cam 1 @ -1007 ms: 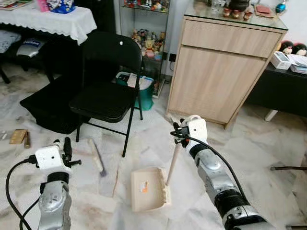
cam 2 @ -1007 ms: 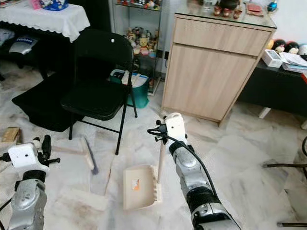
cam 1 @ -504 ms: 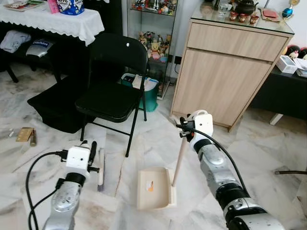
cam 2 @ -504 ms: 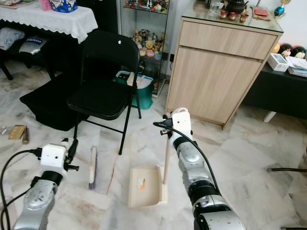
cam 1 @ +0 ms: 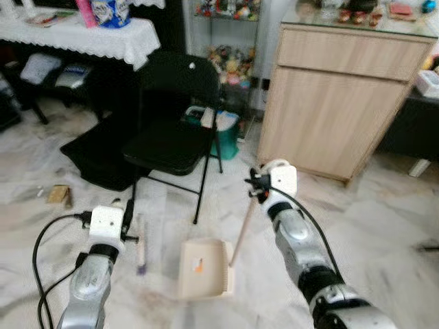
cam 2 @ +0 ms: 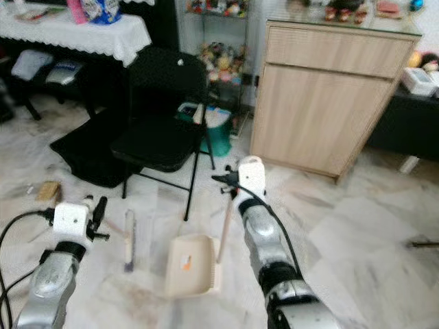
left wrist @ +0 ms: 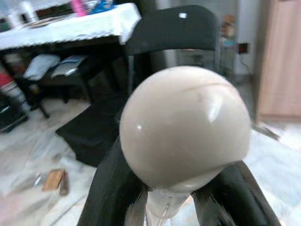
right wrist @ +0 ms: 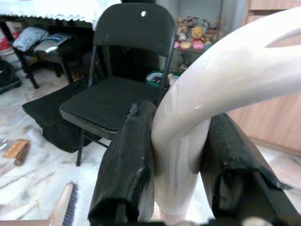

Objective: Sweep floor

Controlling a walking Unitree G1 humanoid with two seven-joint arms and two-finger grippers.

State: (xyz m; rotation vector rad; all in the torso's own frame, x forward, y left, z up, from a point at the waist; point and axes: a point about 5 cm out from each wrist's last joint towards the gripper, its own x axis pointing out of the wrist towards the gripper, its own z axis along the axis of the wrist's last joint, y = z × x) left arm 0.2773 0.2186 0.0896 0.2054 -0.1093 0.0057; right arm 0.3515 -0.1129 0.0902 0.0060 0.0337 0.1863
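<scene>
Right claw [cam 1: 255, 189] clamped on curved top of dustpan handle [cam 1: 241, 229]; fingers [right wrist: 127, 160] pinching either side of pale plastic loop. Handle slanting down to beige dustpan [cam 1: 204, 269], flat on marble floor [cam 1: 384, 226] between both arms.

Left claw [cam 1: 128, 214] closed around rounded knob end of broom [left wrist: 184, 127]; brush head [cam 1: 140, 248] low on floor, just left of dustpan.

Black folding chair [cam 1: 175, 127] behind, wooden cabinet [cam 1: 343, 89] to right rear. Small brown scrap [cam 1: 58, 195] on floor, well left.

Likely handling: both tools light, stiff plastic, smooth and a bit slippery. Top-end grips give long leverage but loose control of heads; firm pinch advisable.
</scene>
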